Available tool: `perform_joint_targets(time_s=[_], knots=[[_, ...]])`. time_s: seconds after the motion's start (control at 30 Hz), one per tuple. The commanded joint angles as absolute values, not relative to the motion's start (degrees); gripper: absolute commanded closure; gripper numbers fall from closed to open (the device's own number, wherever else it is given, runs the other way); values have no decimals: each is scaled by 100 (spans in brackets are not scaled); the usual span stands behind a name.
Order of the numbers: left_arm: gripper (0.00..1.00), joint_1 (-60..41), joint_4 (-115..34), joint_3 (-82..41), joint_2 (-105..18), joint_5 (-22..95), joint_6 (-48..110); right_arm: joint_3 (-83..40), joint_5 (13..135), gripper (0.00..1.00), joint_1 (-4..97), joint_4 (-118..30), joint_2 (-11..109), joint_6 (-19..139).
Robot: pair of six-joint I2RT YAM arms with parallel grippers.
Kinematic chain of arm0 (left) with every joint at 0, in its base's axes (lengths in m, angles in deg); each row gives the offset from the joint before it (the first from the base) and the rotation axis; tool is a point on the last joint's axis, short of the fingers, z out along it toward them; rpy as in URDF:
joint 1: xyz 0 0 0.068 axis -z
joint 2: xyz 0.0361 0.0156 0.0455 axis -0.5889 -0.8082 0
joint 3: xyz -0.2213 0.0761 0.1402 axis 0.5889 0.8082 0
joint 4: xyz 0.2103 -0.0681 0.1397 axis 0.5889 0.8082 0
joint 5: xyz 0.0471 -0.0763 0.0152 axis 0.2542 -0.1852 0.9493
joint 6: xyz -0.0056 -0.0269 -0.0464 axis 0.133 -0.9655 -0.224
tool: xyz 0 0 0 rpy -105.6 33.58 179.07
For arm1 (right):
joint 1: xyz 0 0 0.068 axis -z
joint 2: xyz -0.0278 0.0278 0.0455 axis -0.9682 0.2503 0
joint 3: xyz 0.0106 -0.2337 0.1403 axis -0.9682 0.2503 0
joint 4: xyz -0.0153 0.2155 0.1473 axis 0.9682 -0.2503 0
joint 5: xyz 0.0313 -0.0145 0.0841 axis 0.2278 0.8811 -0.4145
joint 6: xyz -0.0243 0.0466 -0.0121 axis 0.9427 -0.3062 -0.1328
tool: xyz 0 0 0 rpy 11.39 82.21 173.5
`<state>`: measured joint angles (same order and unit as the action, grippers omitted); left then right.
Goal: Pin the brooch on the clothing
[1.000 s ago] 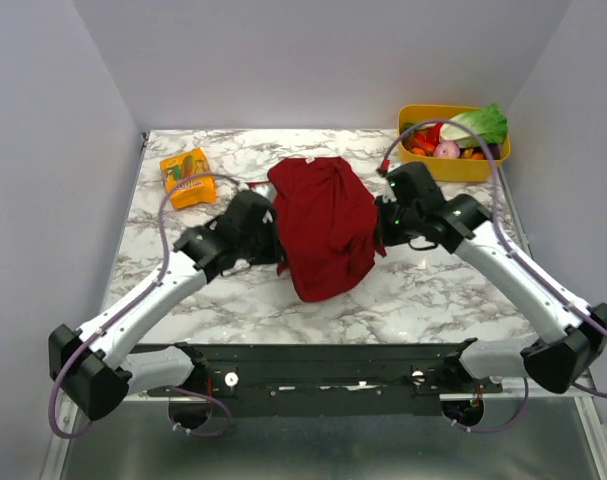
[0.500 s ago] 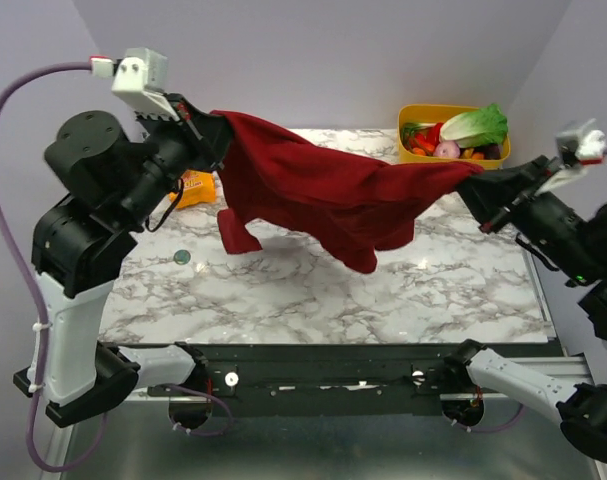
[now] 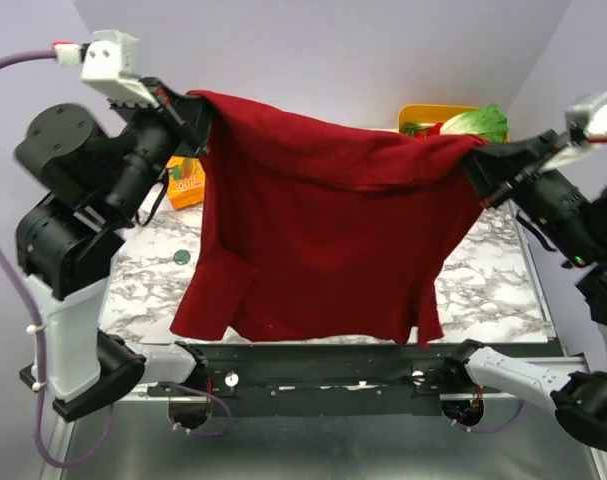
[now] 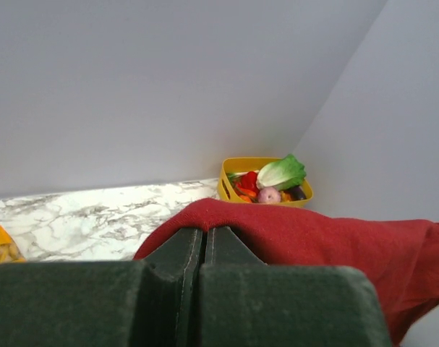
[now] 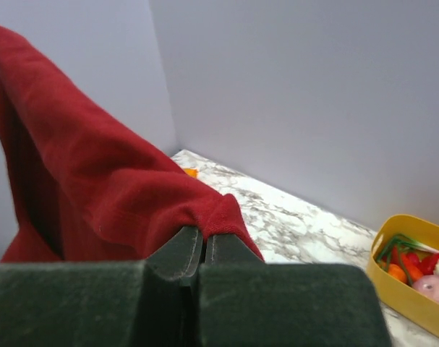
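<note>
The clothing (image 3: 323,240), a dark red T-shirt, hangs spread like a curtain between my two raised arms, its lower hem down at the table's near edge. My left gripper (image 3: 197,106) is shut on the shirt's upper left corner, with red fabric (image 4: 313,231) bunched over the fingertips of the gripper (image 4: 205,231) in the left wrist view. On the upper right corner my right gripper (image 3: 473,160) is shut, fabric (image 5: 96,188) draped from the gripper (image 5: 203,233) in the right wrist view. The brooch (image 3: 183,257), a tiny round disc, lies on the marble left of the shirt.
A yellow bin (image 3: 413,110) of toy vegetables stands at the back right, also seen as the bin (image 4: 226,189) and the bin (image 5: 411,300) in the wrist views. An orange packet (image 3: 186,186) lies at the back left. Grey walls close in three sides.
Both arms rose from the table with the shirt. It went from a crumpled heap to stretched between them, and now hangs lower and wider, unfolded.
</note>
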<state>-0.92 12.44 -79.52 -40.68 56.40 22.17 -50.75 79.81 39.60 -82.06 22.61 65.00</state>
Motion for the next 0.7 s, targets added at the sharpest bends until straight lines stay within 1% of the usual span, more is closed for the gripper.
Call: perform_joint_targets(time_s=[0.0, 0.03, 0.1, 0.13, 0.17, 0.2, 0.23, 0.27, 0.33, 0.37, 0.4, 0.43, 0.47, 0.53, 0.57, 0.63, 0.67], knots=[[100, -408, 1244, -8104, -4657, 5892, 2396, -5193, 8925, 99, 3991, -7723, 2905, 6901], [100, -522, 1226, -8096, -4737, 5761, 2387, -5184, 9056, 99, 4008, -7548, 3167, 6989], [100, -1057, 1130, -8078, -4982, 5488, 2379, -5254, 8962, 99, 4297, -7432, 3493, 7078], [100, -1303, 1068, -8061, -5071, 5078, 2344, -5306, 8526, 99, 4490, -7354, 3843, 7035], [100, -1523, 989, -8043, -5142, 4848, 2230, -5411, 8243, 99, 4962, -7301, 4029, 6947], [100, -1960, 867, -8069, -5342, 4654, 2177, -5482, 7909, 99, 5210, -7239, 4196, 6703], [100, -2147, 805, -8130, -5475, 4469, 2141, -5570, 7306, 99, 5439, -7099, 4407, 6526], [100, -2340, 804, -8427, -5624, 4041, 2071, -5745, 7073, 99, 5780, -7098, 4826, 6420], [100, -2893, 813, -8797, -6142, 3591, 1887, -6569, 6731, 99, 5967, -7255, 5312, 6270], [100, -3087, 839, -9234, -6327, 3197, 1808, -6929, 6624, 99, 6064, -7378, 5793, 6261], [100, -3246, 804, -9403, -6651, 2949, 1607, -7664, 6536, 99, 6091, -7458, 5989, 6261], [100, -3526, 769, -9544, -6776, 2738, 1518, -8019, 6335, 99, 6109, -7650, 6174, 6261], [100, -3555, 717, -9676, -6864, 2579, 1447, -8327, 6220, 99, 6135, -7721, 6358, 6261], [100, -3748, 567, -9617, -6857, 2350, 1420, -8716, 5983, 99, 6153, -7775, 6544, 6191], [100, -3757, 514, -9338, -6778, 2358, 1464, -8647, 5946, 99, 6153, -7749, 6510, 6164], [100, -3757, 277, -8845, -6366, 2428, 1586, -8358, 5772, 99, 6153, -7696, 6248, 6033], [100, -3757, 251, -8399, -6225, 2524, 1640, -7887, 5701, 99, 6153, -7704, 6124, 5998]])
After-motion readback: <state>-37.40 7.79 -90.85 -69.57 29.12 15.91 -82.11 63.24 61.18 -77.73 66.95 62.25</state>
